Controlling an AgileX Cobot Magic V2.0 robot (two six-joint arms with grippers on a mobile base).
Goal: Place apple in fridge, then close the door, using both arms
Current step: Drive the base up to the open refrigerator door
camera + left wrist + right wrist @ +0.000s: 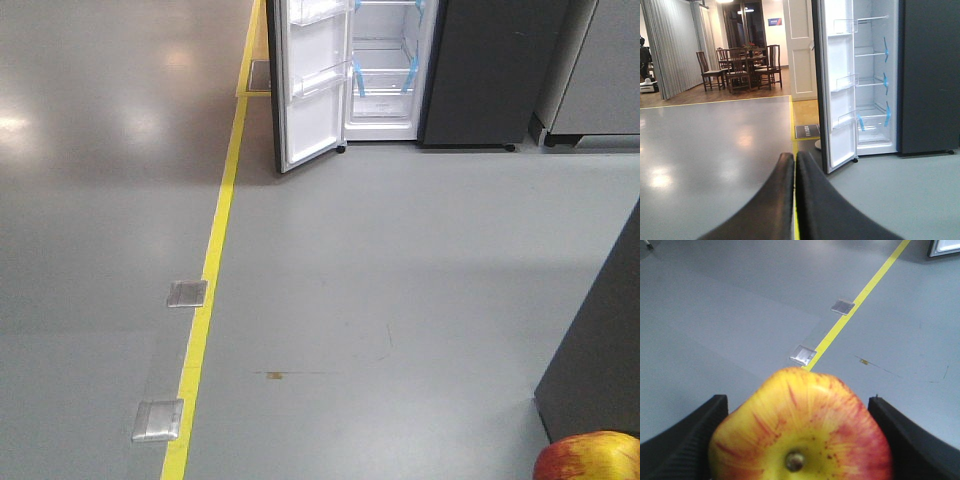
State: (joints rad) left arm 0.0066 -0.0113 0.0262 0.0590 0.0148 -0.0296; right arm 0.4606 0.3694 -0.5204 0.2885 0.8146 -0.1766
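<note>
A yellow apple (800, 432) streaked with red fills the lower centre, stem end facing the camera. It sits clamped between the two black ribbed fingers (687, 440) of the right gripper (797, 402). Beyond it, a yellow line (860, 297) runs diagonally across the grey floor (715, 315), with two small metal plates (803, 355) along its edge.

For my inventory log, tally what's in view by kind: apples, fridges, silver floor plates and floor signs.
Apple: 1
Fridge: 1
Silver floor plates: 2
Dark floor sign: 1
Total: 5
</note>
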